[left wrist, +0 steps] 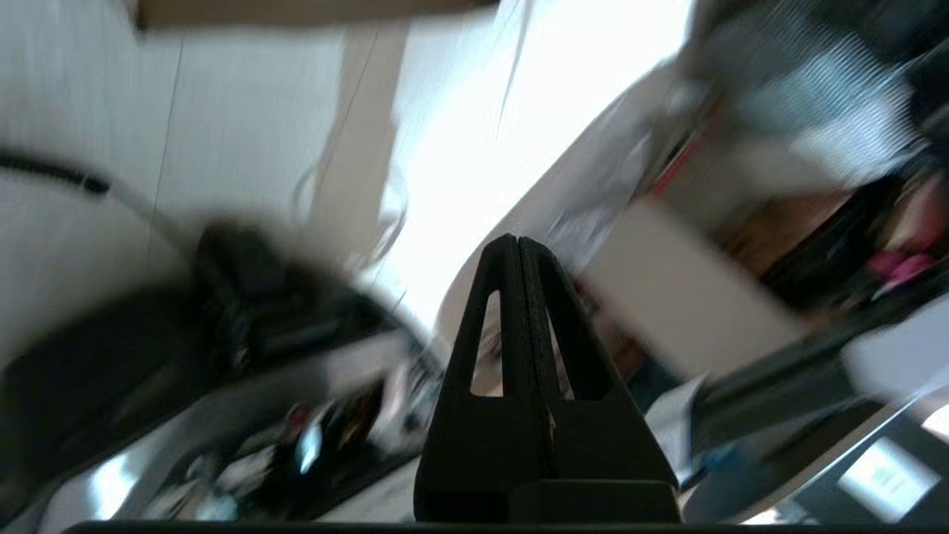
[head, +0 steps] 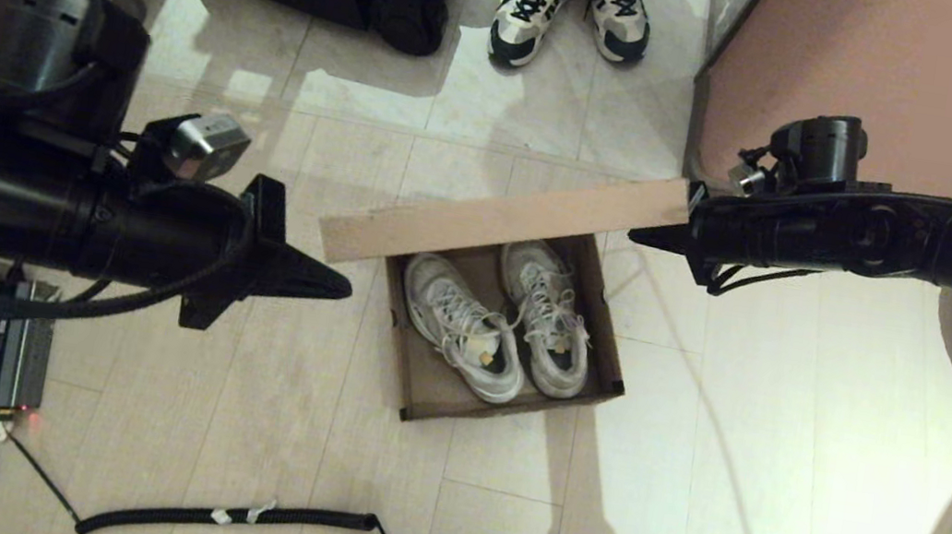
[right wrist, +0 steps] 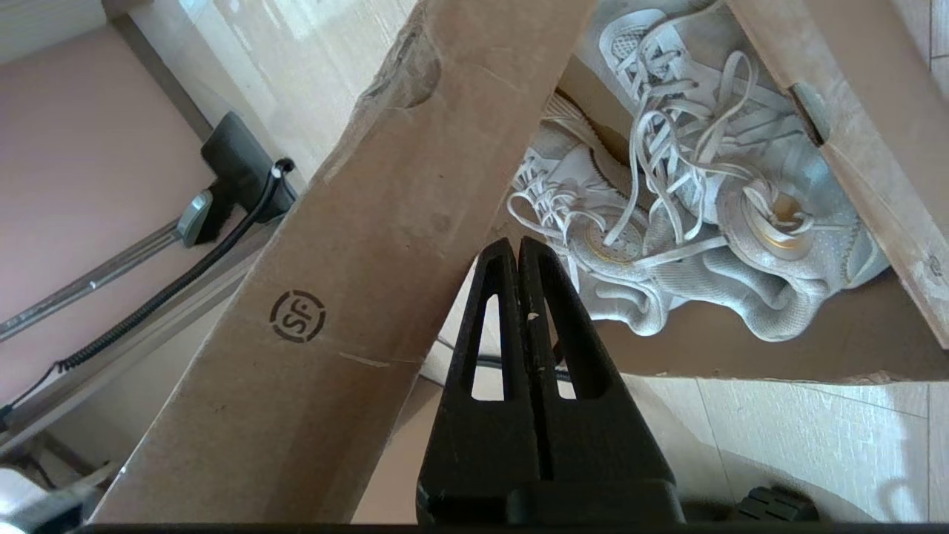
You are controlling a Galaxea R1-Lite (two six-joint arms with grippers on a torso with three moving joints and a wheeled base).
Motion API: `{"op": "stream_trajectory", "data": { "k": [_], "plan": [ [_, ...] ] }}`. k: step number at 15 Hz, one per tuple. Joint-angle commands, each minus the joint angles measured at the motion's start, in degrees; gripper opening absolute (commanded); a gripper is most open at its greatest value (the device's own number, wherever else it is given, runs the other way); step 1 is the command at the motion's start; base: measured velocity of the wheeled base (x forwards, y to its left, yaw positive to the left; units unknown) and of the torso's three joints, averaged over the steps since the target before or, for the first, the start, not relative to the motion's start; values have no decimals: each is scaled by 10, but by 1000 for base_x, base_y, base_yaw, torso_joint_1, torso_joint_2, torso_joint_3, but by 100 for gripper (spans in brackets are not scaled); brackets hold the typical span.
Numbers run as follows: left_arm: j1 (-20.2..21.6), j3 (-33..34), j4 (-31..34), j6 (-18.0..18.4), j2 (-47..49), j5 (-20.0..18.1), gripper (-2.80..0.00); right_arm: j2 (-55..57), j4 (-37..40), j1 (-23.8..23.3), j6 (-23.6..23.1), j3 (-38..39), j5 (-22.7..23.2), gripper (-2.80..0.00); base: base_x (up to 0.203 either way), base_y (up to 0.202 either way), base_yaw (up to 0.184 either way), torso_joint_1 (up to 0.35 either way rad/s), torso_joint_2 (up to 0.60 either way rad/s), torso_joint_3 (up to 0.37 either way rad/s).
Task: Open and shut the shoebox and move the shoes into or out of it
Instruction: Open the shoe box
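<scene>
While lid (head: 501,219) lifted, right fingers (head: 640,237) beside.

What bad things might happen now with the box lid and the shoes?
1. The right gripper is shut, its tip beside the raised lid, not clamped on it. The lid might slip and drop shut over the shoes.
2. Laces lie loose and tangled across both shoes, so picking up one could drag the other.
3. The left gripper, also shut, sits close to the lid's other end and might bump it.
</scene>
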Motion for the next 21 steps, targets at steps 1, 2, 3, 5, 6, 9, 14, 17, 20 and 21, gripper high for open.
{"op": "stream_trajectory", "data": {
  "k": [1, 2, 3, 5, 6, 9, 14, 17, 20, 21],
  "plan": [
    [-13, 20, 10, 24, 6, -1, -280, 1, 1, 0, 3, 0, 2, -280, 0, 0, 0, 0, 0, 0],
    [-21, 38, 11, 45, 8, 2, -280, 1, 1, 0, 2, -1, 2, -280, 0, 0, 0, 0, 0, 0],
    [-27, 57, 13, 62, 13, 14, -280, 1, 1, 0, 2, 0, 2, -280, 0, 0, 0, 0, 0, 0],
    [-35, 90, 8, 100, 42, 65, -280, 1, 1, 0, 2, 0, 2, -280, 0, 0, 0, 0, 0, 0],
    [-35, 96, 1, 118, 60, 92, -280, 1, 1, 0, 2, 0, 2, -280, 0, 0, 0, 0, 0, 0],
    [-30, 96, -114, 123, 107, 128, -280, 0, 1, 0, 3, 0, 2, -280, 0, 0, 0, 0, 0, 0],
    [-9, 66, -248, 88, 157, 165, -280, -1, 2, -1, 3, 0, 2, -280, 0, 0, 0, 0, 0, 0],
    [10, 25, -251, 85, 180, 165, -280, -3, 3, -1, 3, 1, 2, -280, 0, 0, 0, 0, 0, 0],
    [32, -30, -251, 85, 215, 165, -280, -9, 8, -1, 3, 2, 1, -280, 0, 0, 0, 0, 0, 0],
    [38, -52, -250, 85, 226, 165, -280, -11, 13, -1, 3, 2, 1, -280, 0, 0, 0, 0, 0, 0]
  ]
}}
